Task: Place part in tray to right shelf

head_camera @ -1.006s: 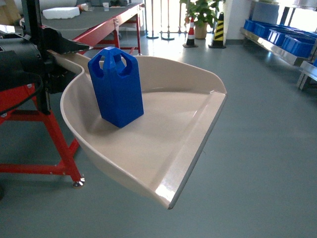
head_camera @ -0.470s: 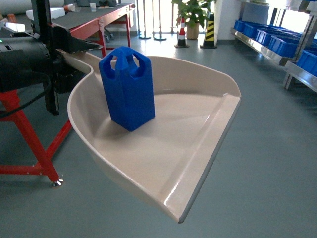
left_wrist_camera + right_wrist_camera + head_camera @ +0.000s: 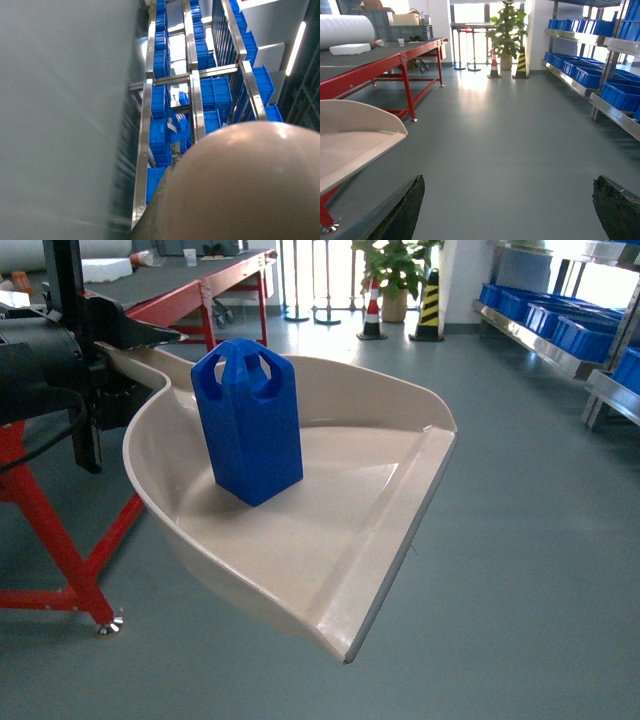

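Observation:
The blue part [image 3: 248, 425] stands upright in the back of the cream tray [image 3: 340, 540], which hangs in the air over the floor. My left gripper [image 3: 125, 345] is shut on the tray's stub handle at the upper left. In the left wrist view the tray's underside [image 3: 250, 190] fills the lower right. The tray's front corner [image 3: 350, 140] shows at the left of the right wrist view. My right gripper [image 3: 510, 177] is open and holds nothing. The right shelf [image 3: 545, 340] runs along the far right with blue crates [image 3: 580, 330] on it.
A red-framed table [image 3: 200, 285] stands behind and left of the tray. A potted plant [image 3: 395, 270], a traffic cone [image 3: 372, 310] and a striped bollard [image 3: 428, 302] stand at the back. Grey floor [image 3: 520, 130] stretches ahead. Steel racks with blue crates [image 3: 160, 125] show in the left wrist view.
The background has slid leftward in the head view, the red table's foot most of all. The tray swayed slightly right and back. The part stays upright in it.

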Robot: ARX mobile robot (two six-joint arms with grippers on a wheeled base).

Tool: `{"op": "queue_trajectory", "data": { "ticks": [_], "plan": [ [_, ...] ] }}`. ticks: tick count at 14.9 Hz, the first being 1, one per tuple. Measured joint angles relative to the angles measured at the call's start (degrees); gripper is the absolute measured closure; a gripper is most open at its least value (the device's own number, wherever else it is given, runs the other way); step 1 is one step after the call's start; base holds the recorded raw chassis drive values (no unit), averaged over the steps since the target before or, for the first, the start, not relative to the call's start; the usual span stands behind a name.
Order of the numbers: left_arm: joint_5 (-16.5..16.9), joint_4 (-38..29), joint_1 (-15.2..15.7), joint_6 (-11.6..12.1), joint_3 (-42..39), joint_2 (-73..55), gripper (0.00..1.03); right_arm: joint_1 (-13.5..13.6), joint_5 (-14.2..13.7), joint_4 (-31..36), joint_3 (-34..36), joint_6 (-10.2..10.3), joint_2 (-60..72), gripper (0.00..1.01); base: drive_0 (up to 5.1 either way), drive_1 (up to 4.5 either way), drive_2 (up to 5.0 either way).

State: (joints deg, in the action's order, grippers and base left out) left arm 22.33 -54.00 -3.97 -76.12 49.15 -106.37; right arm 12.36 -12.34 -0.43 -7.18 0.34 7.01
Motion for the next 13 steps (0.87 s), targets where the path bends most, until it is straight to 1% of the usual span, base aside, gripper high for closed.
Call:
{"op": "queue_trajectory", "data": {
  "ticks": [13],
  "plan": [
    [0.02, -0.09, 0.0, 0.0, 0.0, 0.0, 0.89, 0.0, 0.02, 0.04, 0.04, 0.0, -0.02, 0.03, 0.0, 4.26, -4.3]
  ]
}}
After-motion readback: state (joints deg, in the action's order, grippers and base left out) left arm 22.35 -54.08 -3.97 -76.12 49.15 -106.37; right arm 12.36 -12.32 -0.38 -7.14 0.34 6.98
